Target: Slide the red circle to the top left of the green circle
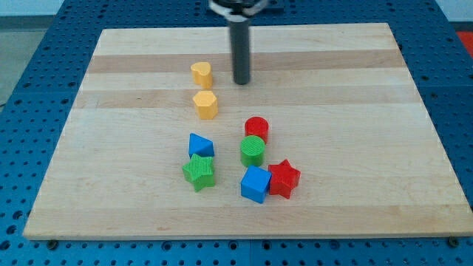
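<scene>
The red circle [256, 128] sits near the middle of the wooden board [111, 133], touching the green circle [253, 151] just below it. My tip [242, 81] is above the red circle, toward the view's top, apart from it and a little to its left. It stands right of the yellow blocks and touches no block.
A yellow heart [201, 74] and a yellow hexagon [205, 104] lie left of my tip. A blue triangle [200, 145] and a green star [199, 171] sit left of the green circle. A blue cube [256, 183] and a red star [283, 178] lie below it.
</scene>
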`<state>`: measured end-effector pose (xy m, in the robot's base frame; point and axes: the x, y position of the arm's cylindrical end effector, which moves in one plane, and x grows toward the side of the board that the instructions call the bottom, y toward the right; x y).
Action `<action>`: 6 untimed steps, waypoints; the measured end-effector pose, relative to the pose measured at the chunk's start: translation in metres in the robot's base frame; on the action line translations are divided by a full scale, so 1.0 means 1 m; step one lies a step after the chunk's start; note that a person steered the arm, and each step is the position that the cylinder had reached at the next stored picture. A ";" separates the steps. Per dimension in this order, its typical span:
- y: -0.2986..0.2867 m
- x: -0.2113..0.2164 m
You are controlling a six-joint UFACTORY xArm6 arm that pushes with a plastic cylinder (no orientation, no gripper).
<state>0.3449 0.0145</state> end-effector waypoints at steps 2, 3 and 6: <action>0.097 0.046; 0.106 0.048; 0.092 0.090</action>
